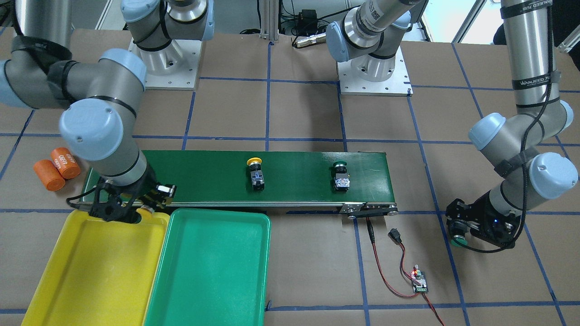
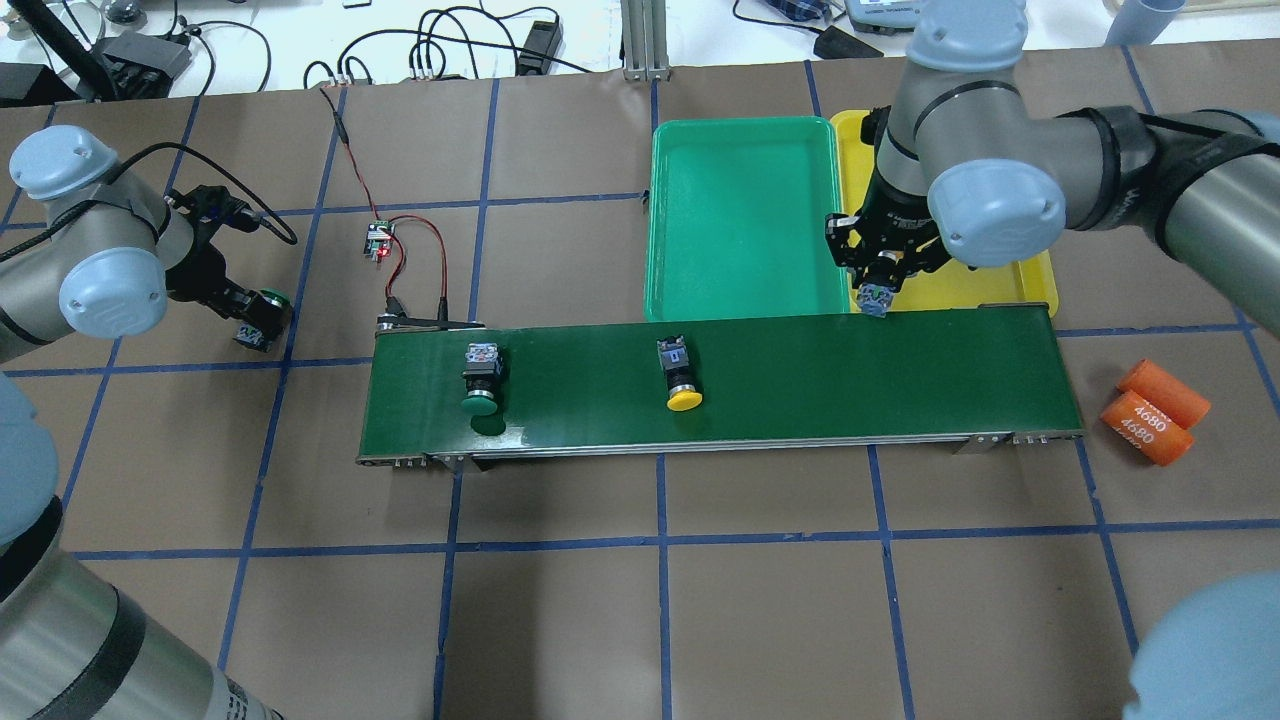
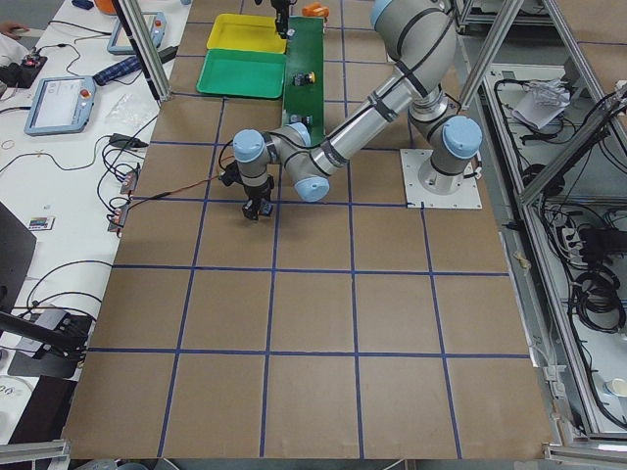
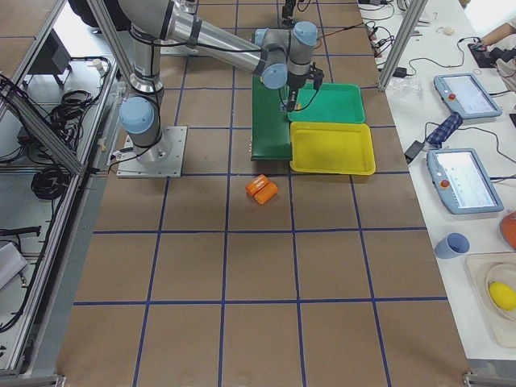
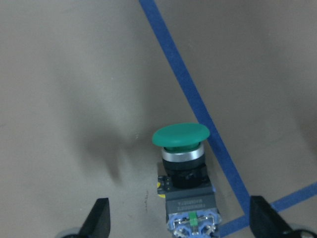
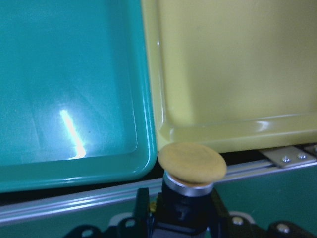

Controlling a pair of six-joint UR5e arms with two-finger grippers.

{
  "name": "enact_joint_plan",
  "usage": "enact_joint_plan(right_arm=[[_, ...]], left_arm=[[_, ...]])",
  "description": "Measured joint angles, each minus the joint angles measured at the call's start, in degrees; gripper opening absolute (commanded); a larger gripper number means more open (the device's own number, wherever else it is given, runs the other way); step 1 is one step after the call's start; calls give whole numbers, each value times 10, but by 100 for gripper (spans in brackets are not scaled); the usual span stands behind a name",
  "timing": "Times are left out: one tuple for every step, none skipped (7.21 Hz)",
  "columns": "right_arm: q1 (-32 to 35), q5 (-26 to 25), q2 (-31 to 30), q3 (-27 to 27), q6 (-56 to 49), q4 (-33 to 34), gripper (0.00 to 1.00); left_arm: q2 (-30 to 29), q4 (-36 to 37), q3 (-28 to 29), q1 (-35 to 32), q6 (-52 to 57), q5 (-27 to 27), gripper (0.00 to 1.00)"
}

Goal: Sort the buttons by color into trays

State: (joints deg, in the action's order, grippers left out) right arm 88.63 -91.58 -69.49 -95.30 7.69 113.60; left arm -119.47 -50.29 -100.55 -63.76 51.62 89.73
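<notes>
My right gripper [image 2: 878, 292] is shut on a yellow button [image 6: 192, 163], cap pointing at the trays. It hangs over the belt's edge where the corners of the yellow tray [image 2: 1015, 290] and green tray [image 2: 745, 215] meet. My left gripper [image 5: 181, 220] is off the belt's other end and open. A green button [image 5: 181, 144] lies on the brown table between its fingers [image 5: 99, 220], clear of both. A second green button [image 2: 480, 375] and a second yellow button [image 2: 678, 372] lie on the belt. The green tray's floor is bare; my arm hides part of the yellow tray.
The dark-green conveyor belt [image 2: 800, 380] runs across the table in front of the trays. Two orange cylinders [image 2: 1150, 410] lie off its right end. A small controller board [image 2: 378, 240] with red and black wires sits near the left end.
</notes>
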Motion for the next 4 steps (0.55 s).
enact_joint_plan(right_arm=[[-18,0,47,61,-26,-3,17],[-27,1,93,124,-52,-4,37],[-31,1,127,161,-82,1,83],[-33,1,150,175,-109,8,100]], left_arm=[[0,-1,1,0,0,0,0],[7,-7,3,-2,-1,0,0],[19,-20,8,-6,-6,0,0],[35,-44,13,-9,-19,-3,0]])
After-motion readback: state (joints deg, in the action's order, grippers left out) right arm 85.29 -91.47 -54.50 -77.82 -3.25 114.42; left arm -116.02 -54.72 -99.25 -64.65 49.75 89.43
